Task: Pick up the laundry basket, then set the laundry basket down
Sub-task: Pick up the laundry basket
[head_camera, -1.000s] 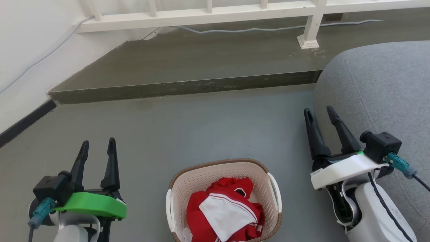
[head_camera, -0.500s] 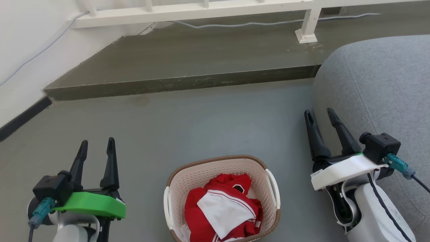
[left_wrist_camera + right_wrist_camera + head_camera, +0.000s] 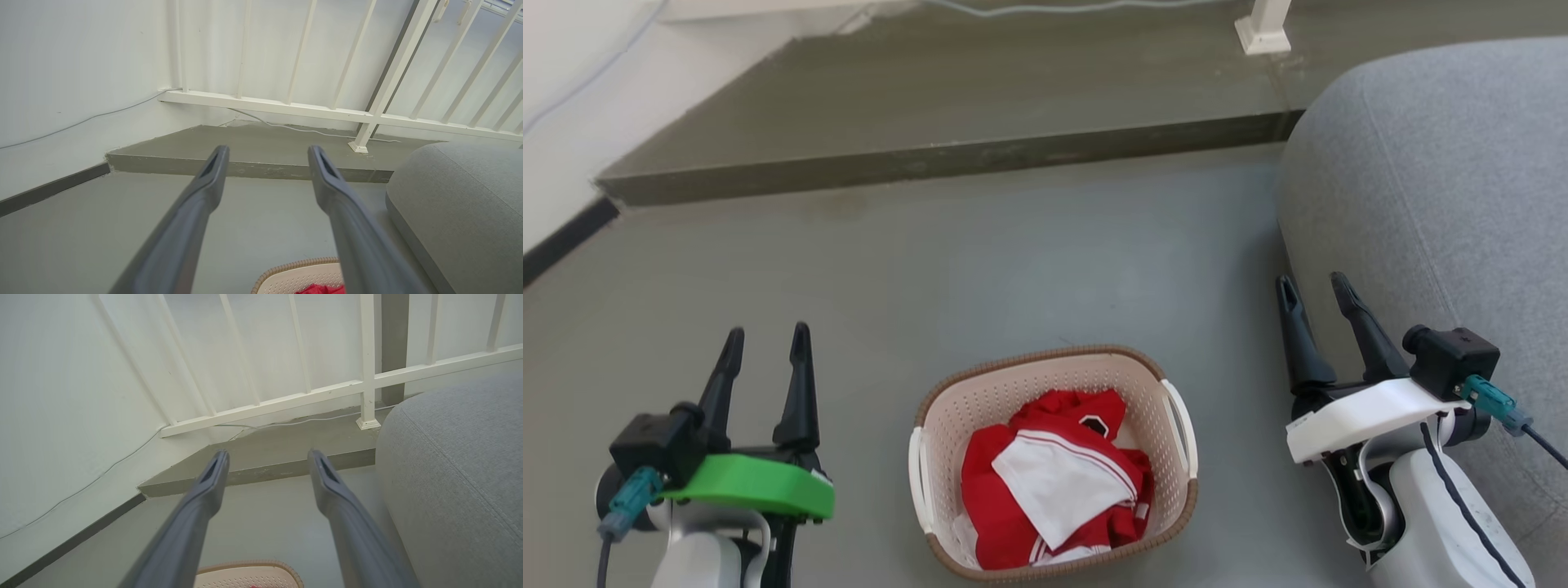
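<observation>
1. The laundry basket [image 3: 980, 404], of cream perforated plastic and rounded-rectangular in outline, is seen in the head view at about 6 o'clock from the picture's centre.
2. Its top edge is bound all round by a brown woven-look rim [image 3: 1033, 357].
3. White handles are set on its two sides, one at 9 o'clock [image 3: 917, 482] and one at 3 o'clock [image 3: 1181, 441] of the basket.
4. It is stood upright on the grey floor [image 3: 1013, 261], mouth upward.
5. Crumpled red and white clothing [image 3: 1054, 482] is held inside it, below the rim.
6. A far corner of it [image 3: 300, 279] is caught at 5 o'clock in the left wrist view, and its far end [image 3: 245, 577] at 6 o'clock in the right wrist view.
</observation>
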Tool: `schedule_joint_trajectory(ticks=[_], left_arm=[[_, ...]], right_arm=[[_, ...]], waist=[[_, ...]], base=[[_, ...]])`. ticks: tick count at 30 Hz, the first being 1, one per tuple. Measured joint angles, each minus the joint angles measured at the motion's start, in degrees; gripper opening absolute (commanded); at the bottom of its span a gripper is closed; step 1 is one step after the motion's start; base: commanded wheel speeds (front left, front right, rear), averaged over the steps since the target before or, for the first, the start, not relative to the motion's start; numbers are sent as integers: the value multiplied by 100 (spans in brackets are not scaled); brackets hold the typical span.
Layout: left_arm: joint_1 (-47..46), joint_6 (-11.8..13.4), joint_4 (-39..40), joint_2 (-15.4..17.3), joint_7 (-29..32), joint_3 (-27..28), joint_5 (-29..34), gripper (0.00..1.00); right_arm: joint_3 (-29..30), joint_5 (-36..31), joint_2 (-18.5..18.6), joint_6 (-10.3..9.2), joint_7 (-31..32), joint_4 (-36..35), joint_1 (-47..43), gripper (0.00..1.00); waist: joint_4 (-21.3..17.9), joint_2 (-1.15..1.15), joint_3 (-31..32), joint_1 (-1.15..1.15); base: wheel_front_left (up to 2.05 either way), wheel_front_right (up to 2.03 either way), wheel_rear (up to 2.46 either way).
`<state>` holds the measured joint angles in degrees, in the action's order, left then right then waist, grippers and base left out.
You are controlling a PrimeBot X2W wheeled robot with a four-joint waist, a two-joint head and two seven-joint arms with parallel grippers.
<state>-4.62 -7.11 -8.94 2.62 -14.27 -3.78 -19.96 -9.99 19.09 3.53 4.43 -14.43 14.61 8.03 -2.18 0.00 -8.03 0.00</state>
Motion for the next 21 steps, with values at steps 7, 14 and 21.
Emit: schedule_joint_trajectory(ticks=[7,14,21], left_arm=[[-209,0,-89,-3,-15,-114,14,100],[-600,-1,-172,-8,-15,-181,15,100],[-839,-1,-490,-12,-15,-337,3,100]], right_arm=[[46,3,-11,-49,0,107,146,100],[93,13,-24,-94,0,277,386,100],[123,22,-29,-108,0,486,596,100]], waist=[[-45,0,-387,0],[-96,0,-848,0],[-127,0,-1278,1]], base=[[0,0,0],[0,0,0],[0,0,0]])
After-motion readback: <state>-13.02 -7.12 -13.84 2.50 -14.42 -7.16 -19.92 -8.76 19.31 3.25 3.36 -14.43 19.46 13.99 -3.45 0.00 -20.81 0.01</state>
